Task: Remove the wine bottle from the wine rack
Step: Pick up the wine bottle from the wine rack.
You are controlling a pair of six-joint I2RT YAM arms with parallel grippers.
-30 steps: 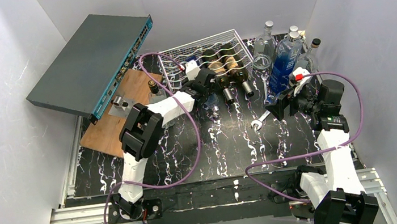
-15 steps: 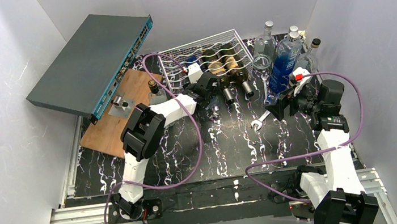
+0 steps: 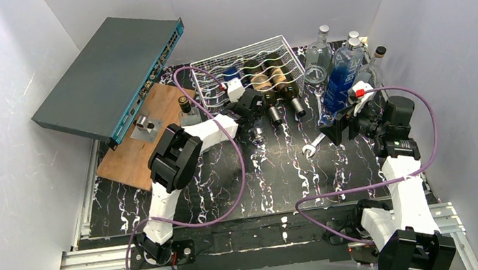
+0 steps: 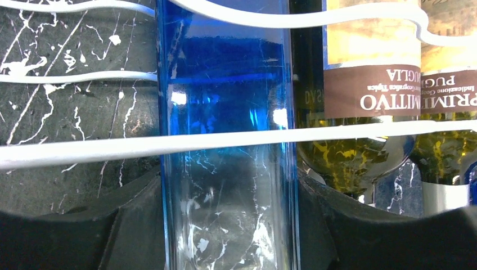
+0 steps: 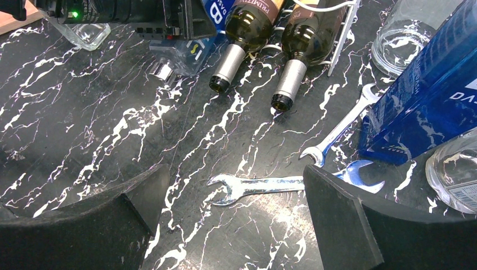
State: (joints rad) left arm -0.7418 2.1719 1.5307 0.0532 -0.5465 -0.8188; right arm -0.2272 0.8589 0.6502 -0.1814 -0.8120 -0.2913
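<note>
The white wire wine rack point(image 3: 241, 60) stands at the back centre. Two dark wine bottles point(image 3: 265, 90) point(image 4: 365, 84) with Primitivo labels lie in it, necks toward me, also seen in the right wrist view point(image 5: 247, 22). Left of them in the rack lies a blue glass bottle point(image 4: 225, 140). My left gripper point(image 3: 250, 104) point(image 4: 228, 225) reaches in at the rack's front edge, its black fingers point(image 4: 135, 225) pressed against both sides of that blue bottle. My right gripper point(image 3: 332, 130) point(image 5: 233, 208) hangs open over the table, holding nothing.
A wrench point(image 5: 264, 185) point(image 3: 313, 145) lies under the right gripper, with a second one beside it. Several tall bottles point(image 3: 342, 74) stand at the back right. A grey network switch point(image 3: 112, 75) leans over a wooden board point(image 3: 146, 132) at the left.
The left gripper has moved down a little and its jaws have narrowed onto the blue bottle. The right arm has not moved.
</note>
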